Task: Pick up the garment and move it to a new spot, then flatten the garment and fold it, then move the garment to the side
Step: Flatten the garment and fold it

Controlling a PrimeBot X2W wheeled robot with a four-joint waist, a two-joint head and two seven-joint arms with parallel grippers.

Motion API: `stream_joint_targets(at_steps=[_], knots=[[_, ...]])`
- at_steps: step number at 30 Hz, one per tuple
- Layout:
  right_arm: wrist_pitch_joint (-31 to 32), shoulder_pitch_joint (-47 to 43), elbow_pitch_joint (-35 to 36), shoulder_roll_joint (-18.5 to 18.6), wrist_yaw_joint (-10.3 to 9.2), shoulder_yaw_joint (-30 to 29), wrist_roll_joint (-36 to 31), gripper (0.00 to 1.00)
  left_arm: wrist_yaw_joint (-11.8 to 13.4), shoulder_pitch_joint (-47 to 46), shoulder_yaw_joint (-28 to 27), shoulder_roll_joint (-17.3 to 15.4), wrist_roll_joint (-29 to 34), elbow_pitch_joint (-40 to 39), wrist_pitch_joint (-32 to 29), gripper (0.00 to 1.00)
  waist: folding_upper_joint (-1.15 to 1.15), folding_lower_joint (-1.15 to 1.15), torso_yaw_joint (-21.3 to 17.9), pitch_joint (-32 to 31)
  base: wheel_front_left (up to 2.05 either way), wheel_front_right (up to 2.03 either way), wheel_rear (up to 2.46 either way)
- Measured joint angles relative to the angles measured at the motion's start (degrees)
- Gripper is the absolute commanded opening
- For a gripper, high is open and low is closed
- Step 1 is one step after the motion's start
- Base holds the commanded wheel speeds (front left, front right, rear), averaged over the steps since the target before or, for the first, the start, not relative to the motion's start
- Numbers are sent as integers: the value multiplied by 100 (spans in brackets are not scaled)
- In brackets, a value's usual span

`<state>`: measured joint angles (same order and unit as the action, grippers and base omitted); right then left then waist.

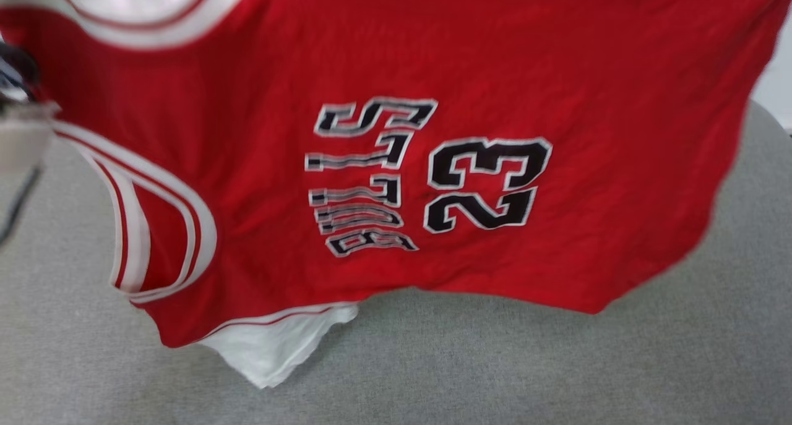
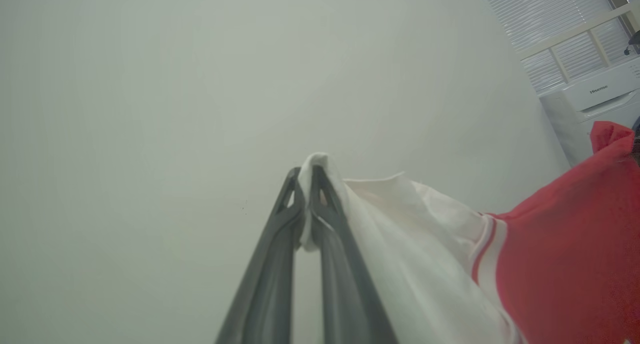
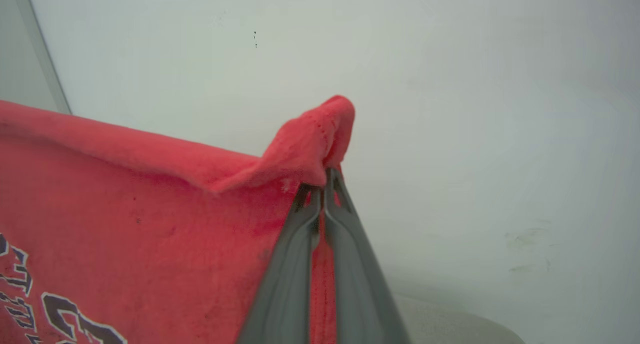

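Against plain pale wall (image 2: 150,83), above grey cushion (image 1: 557,363).

Pinches the tip of a white sleeve (image 2: 400,219) in left gripper (image 2: 306,171), drawn narrow on the cloth, with a small tuft poking out past the tips toward 12 o'clock. Pinches a red hem corner in right gripper (image 3: 325,176), clamped tight, with a fold bunched over the tips toward 12 o'clock.

Hangs garment (image 1: 557,72) as a broad sheet between the two grips, across most of the head view. Turns it sideways: collar and armhole trim toward 9 o'clock, hem toward 3 o'clock, lettering (image 1: 365,177) and number (image 1: 486,184) lying on their side near centre. Looks like a deliberate choice of two far-apart points along one long edge, so as to let weight pull the cloth open and smooth before laying it down flat.

Drops a second, lower sleeve (image 1: 278,344) toward 7 o'clock, close to the cushion; cannot tell whether touching. Probably mid-carry to the new spot, with flattening and folding not yet done.

Farther out, at 2 o'clock in the left wrist view: blinds (image 2: 550,23) and a white appliance (image 2: 595,91), well apart from the cloth.
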<state>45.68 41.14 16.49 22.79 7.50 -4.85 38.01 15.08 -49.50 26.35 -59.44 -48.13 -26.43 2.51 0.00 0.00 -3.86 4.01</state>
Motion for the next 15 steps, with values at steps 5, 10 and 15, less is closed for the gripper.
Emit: stream_joint_targets(at_steps=[5,10,15], knots=[[-91,498,-19,-36,0,-91,-136,0,-360,-821,-46,83,91,605,-138,0,0,0,-61,424,0,0,0],[-140,1081,-222,-122,0,-77,-261,0,-760,-1718,3,265,337,1433,-198,0,0,1,-102,971,0,0,0],[-390,1829,-737,-192,1,148,-488,0,-1224,-2731,151,479,669,2310,-250,0,0,1,-160,1597,0,0,0]])
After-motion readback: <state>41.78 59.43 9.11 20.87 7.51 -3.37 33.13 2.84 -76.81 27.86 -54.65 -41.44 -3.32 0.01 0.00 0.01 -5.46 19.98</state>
